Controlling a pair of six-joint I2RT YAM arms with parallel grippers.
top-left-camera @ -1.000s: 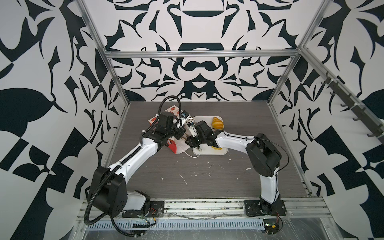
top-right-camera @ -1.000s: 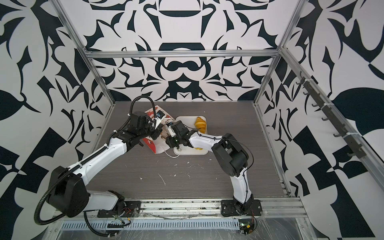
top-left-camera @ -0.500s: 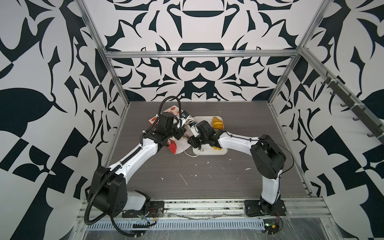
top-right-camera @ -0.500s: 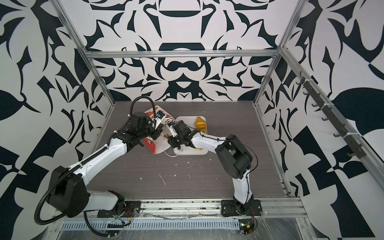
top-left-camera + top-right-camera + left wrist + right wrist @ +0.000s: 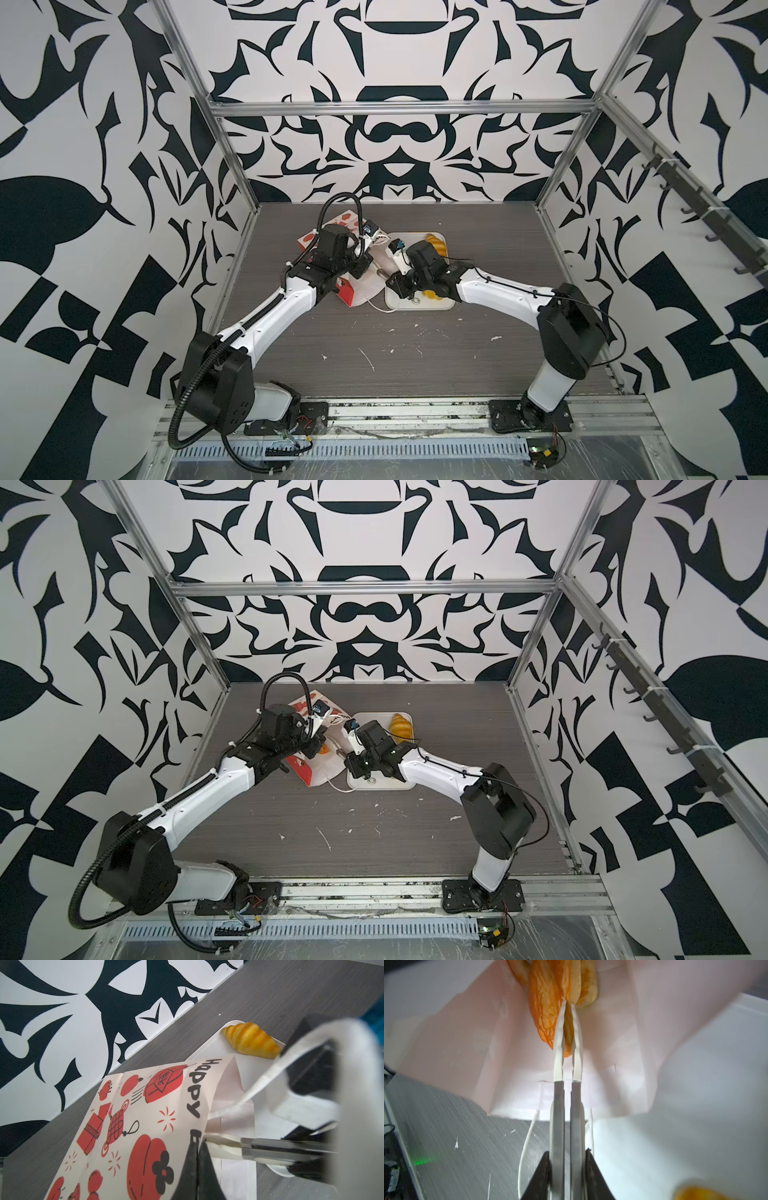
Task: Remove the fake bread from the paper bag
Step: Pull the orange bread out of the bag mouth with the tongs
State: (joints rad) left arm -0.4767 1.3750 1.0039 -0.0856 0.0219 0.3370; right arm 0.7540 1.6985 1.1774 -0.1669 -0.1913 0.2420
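Here, right jaws pinch fake bread [image 5: 568, 1026] just within the paper bag [image 5: 508, 1053], left jaws clamped on its rim.

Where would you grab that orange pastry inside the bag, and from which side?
Grip the pastry by its tapered end, which points at the open mouth of the bag. Come in from the tray side, like the right pincer; paper walls block other ways.

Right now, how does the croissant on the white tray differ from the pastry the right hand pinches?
The croissant lies on the white tray; the pinched pastry sits inside the paper bag beside other pastries. Nothing grips the croissant; the right hand is shut on the pinched pastry. The croissant shows nearly whole, the pinched pastry only partly. Both are golden toy bread.
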